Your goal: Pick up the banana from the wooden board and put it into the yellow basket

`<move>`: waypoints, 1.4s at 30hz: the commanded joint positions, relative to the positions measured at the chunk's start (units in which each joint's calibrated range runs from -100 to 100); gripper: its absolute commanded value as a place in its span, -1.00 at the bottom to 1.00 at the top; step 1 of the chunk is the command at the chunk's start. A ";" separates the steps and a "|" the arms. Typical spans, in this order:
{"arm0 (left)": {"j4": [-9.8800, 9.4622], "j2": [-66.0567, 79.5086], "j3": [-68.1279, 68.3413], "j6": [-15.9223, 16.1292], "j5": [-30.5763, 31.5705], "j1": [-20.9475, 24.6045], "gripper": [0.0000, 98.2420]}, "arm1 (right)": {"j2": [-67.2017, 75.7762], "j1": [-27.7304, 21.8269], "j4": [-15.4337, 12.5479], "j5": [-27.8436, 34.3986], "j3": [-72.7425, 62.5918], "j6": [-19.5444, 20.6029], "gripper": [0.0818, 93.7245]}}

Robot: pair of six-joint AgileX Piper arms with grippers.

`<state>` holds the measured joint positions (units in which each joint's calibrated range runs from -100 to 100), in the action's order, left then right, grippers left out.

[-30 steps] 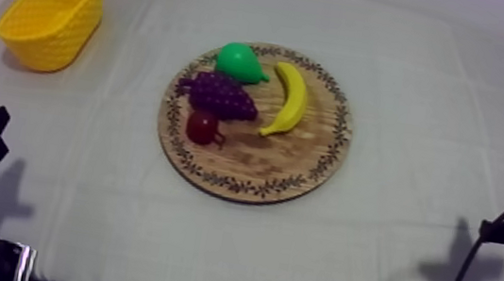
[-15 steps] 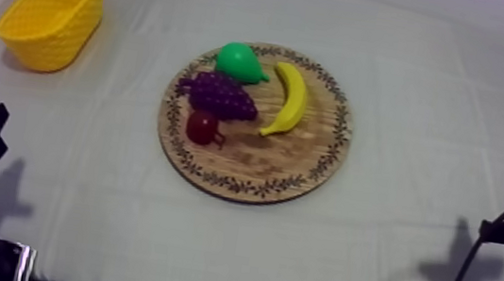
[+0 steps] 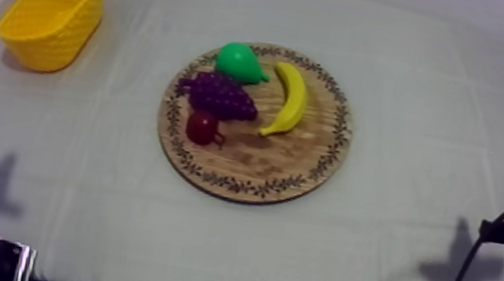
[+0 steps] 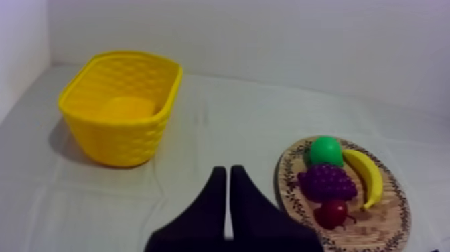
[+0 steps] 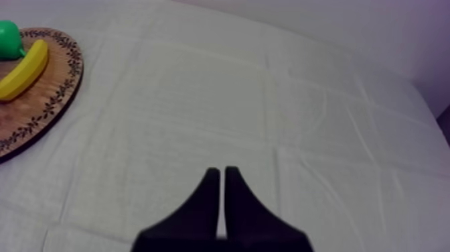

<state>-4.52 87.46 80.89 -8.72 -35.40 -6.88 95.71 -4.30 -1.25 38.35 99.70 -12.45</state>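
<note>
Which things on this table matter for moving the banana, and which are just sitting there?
For the job: banana, wooden board, yellow basket.
Just lying about, on the board: pear, bunch of grapes, small red fruit.

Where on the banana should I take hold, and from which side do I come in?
Probably across the middle of the banana, coming straight down from above and gripping across its width. It lies flat on the wooden board. Its outer curve faces bare wood, while the pear and the grapes crowd its inner side near the ends.
</note>
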 commanded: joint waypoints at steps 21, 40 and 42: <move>-2.80 -50.48 -47.76 -2.58 -7.05 -17.29 -1.00 | 0.04 0.01 0.01 -0.04 -0.03 -0.03 -0.99; -4.76 -91.74 -83.51 -9.77 -24.72 -23.82 -0.86 | 0.04 0.01 0.01 -0.04 -0.03 -0.03 -0.99; -4.70 -94.88 -86.57 -10.27 -27.06 -24.04 -0.82 | 0.04 0.01 0.01 -0.04 -0.03 -0.03 -0.99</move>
<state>-9.22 -2.83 -1.95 -18.73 -60.80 -30.83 95.71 -4.30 -1.25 38.27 99.70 -12.49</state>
